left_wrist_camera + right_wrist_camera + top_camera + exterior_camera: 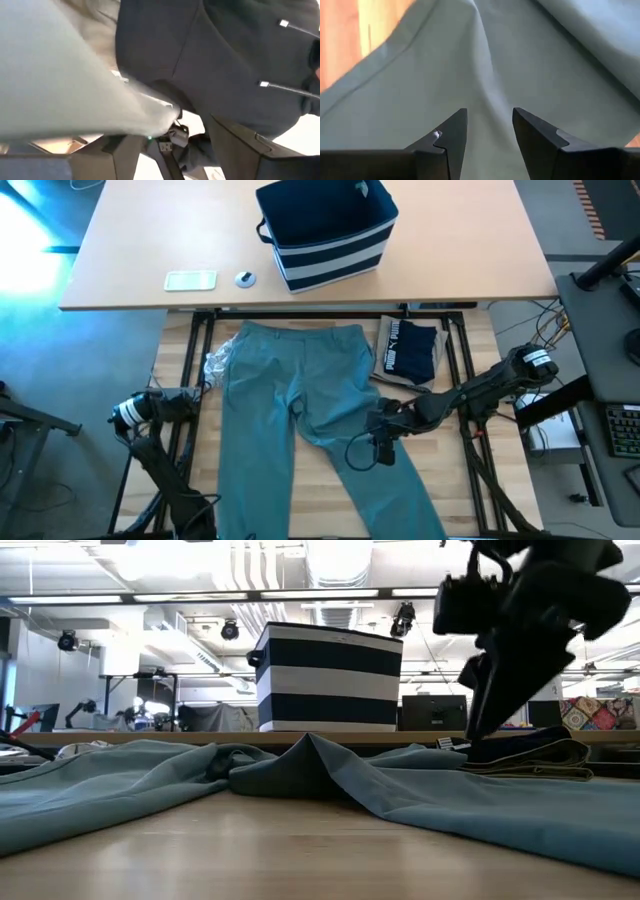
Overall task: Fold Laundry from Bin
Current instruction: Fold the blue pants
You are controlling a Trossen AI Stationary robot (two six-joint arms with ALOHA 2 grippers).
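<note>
The laundry is spread on the wooden table. Large teal-green trousers (262, 420) lie flat, waistband toward the far edge and legs toward the near edge. A folded navy garment with white print (408, 350) lies to their right. A grey-white patterned piece (218, 361) shows at their left. The striped navy bin (325, 230) stands on the far table. My right gripper (490, 131) is open over the trousers, slanting down, with a raised crease (485, 60) between its fingers. My left gripper (200, 396) is open and level at the trousers' left edge. My left gripper has teal cloth (60, 90) close beside one finger (112, 152). I cannot tell whether it touches the cloth. My right gripper touches nothing that shows.
A pale flat device (190, 280) and a small round object (245, 278) lie on the far table, left of the bin. A dark garment with white-tipped cords (225, 65) fills the left wrist view beyond the fingers. Bare wood (300, 860) shows at the near edge.
</note>
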